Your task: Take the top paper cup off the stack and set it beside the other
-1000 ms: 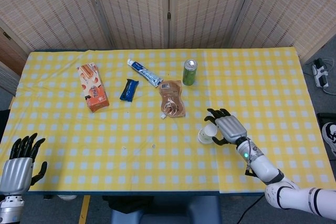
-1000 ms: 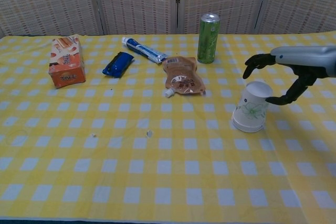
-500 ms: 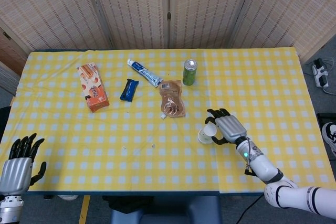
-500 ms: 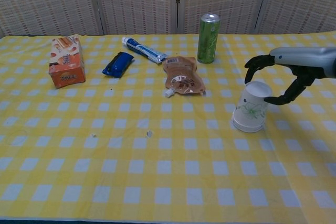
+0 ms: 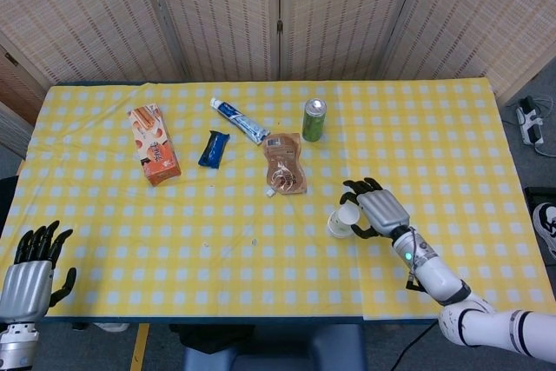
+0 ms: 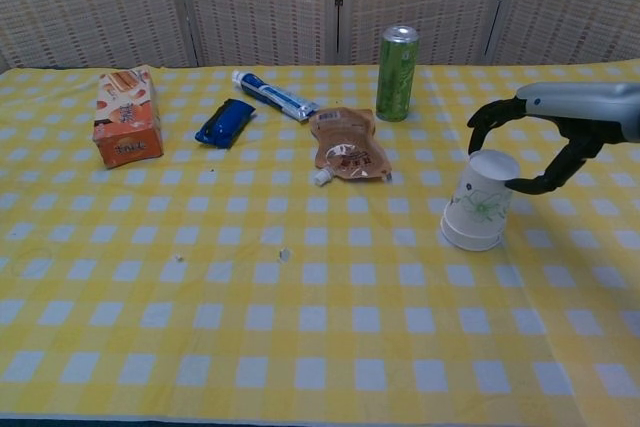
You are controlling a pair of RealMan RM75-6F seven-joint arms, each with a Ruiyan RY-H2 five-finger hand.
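Matt paper cup (image 6: 478, 202), checked cloth (image 6: 300, 327)

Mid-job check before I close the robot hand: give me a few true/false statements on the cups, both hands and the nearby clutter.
1. The paper cup stack stands upside down on the table. True.
2. The top cup already sits apart beside the other. False: the cups are not yet separated.
3. The right robot hand has fingers curved around the stack's top. True.
4. The left robot hand holds the green can. False: it holds nothing, at the table's near edge.
5. The brown pouch lies flat. True.
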